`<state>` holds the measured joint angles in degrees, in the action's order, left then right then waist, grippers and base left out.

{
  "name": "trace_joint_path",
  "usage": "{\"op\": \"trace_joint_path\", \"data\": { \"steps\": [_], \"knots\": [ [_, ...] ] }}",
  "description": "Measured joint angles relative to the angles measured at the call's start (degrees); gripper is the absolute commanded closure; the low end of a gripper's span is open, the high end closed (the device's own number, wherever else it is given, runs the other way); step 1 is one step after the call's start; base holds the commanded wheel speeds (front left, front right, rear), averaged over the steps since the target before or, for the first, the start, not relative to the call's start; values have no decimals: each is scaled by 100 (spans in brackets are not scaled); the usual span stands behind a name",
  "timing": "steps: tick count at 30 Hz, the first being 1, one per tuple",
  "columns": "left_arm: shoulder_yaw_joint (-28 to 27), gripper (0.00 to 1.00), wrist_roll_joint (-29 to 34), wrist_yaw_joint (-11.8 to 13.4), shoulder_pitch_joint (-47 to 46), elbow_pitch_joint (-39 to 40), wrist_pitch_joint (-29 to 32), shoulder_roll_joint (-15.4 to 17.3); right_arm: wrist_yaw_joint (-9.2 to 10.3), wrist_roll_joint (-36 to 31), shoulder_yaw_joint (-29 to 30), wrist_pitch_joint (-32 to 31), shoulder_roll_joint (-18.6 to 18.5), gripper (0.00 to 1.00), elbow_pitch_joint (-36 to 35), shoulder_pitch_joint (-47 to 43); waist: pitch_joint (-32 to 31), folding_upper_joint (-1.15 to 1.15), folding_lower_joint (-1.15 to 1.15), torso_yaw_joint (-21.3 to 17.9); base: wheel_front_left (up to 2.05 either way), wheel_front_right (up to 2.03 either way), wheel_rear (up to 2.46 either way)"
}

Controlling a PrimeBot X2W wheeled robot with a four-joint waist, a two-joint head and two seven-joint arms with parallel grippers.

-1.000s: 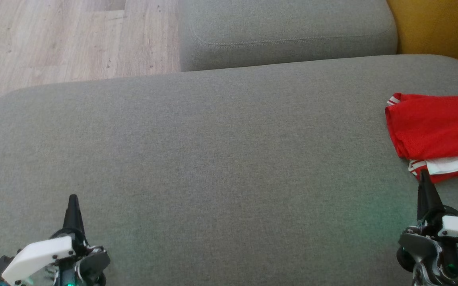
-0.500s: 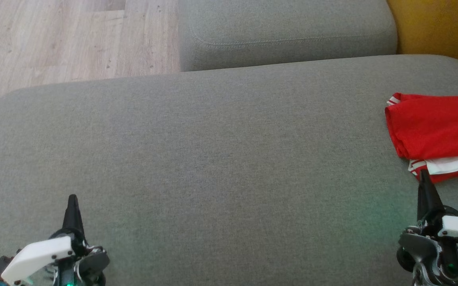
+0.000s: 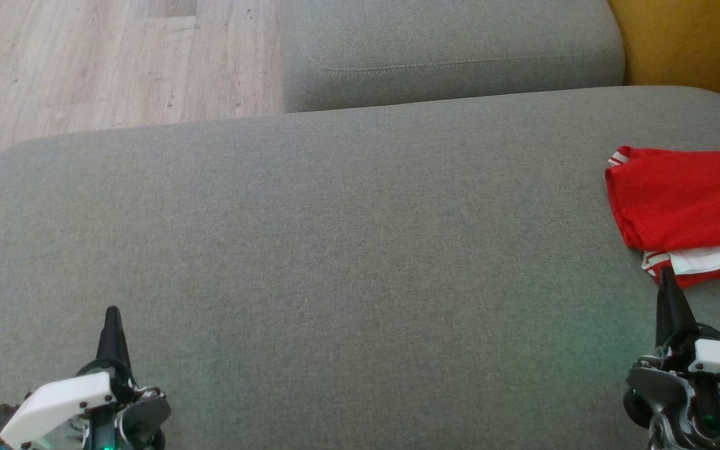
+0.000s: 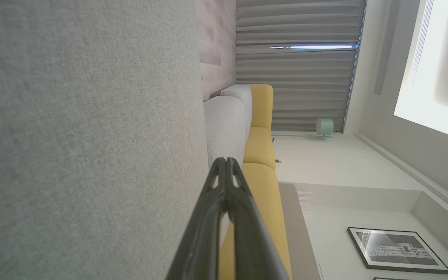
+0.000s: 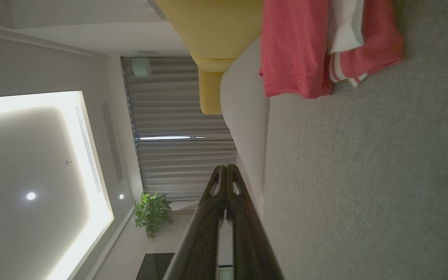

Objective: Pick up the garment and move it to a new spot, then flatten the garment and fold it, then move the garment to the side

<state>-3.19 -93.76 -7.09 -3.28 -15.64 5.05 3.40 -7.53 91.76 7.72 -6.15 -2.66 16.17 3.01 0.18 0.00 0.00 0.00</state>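
Observation:
The garment (image 3: 685, 203) is red with white stripes and a white panel, folded and lying at the right edge of the grey sofa cushion (image 3: 335, 250). It also appears at the top of the right wrist view as the garment (image 5: 298, 46). My right gripper (image 3: 666, 275) is shut and empty, its tip just in front of the garment's near edge. Its closed fingertips meet in the right wrist view at the right gripper (image 5: 226, 168). My left gripper (image 3: 112, 312) is shut and empty at the lower left, far from the garment. The left gripper (image 4: 225, 161) shows its tips pressed together.
A second grey cushion (image 3: 454, 50) lies behind the main one. Wooden floor (image 3: 85, 62) is at the upper left, and a yellow sofa part (image 3: 691, 44) at the upper right. The cushion's rounded edge falls away at the left.

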Motion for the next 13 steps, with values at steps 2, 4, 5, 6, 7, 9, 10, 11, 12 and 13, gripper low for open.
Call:
{"op": "trace_joint_path", "data": {
  "steps": [2,4,5,6,7,9,10,11,12,13],
  "knots": [
    [-3,100,1,0,0,0,0,-2,0,0,0,0,0,100,0,0,0,0,0,0,0,0,0],
    [-8,100,1,0,0,0,0,-4,0,0,0,0,0,100,0,0,0,0,0,0,0,0,0],
    [-11,100,1,0,0,0,0,-4,0,0,0,0,0,100,0,0,0,0,0,0,0,0,0],
    [-13,100,1,0,0,0,1,-5,-1,0,0,0,0,100,0,0,0,0,0,0,0,0,0],
    [-16,100,2,0,0,0,1,-5,0,0,0,0,0,100,0,0,0,0,0,0,0,0,0],
    [-21,100,9,0,0,0,1,-7,0,0,0,0,0,100,0,0,0,0,0,0,0,0,0],
    [-22,100,9,0,0,0,1,-8,0,0,0,0,0,100,0,0,0,0,0,0,0,0,0],
    [-24,100,9,0,0,0,2,-9,0,0,0,0,0,100,0,0,0,0,0,0,0,0,0],
    [-25,100,9,0,0,0,3,-10,0,0,0,0,0,100,0,0,0,0,0,0,0,0,0],
    [-26,100,9,0,0,0,14,-10,0,0,0,0,0,100,0,0,0,0,0,0,0,0,0]
  ]
}}
